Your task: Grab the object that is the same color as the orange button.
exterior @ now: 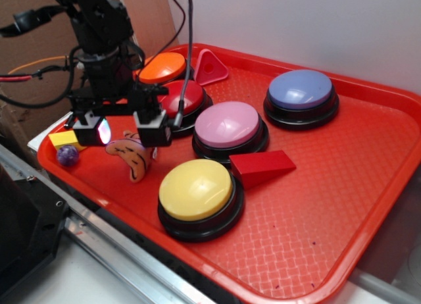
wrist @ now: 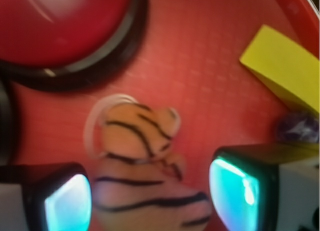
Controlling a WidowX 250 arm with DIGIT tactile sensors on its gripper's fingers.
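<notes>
Red tray (exterior: 342, 205), both views show striped toy (wrist: 142, 166) between gripper (wrist: 150, 201) pads (wrist: 235, 188)

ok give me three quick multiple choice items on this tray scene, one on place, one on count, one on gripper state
1. Where is the tiger toy?
A. between the open fingers
B. on the purple button
C. off the tray

2. How many dome buttons sit on the tray?
A. three
B. five
C. seven

3. The gripper is:
A. shut on the yellow block
B. open around the toy
C. out of view

Key: 1 A, wrist view shows it between the pads. 2 B, orange, red, pink, purple, yellow. 3 B, the jaws stand apart.
</notes>
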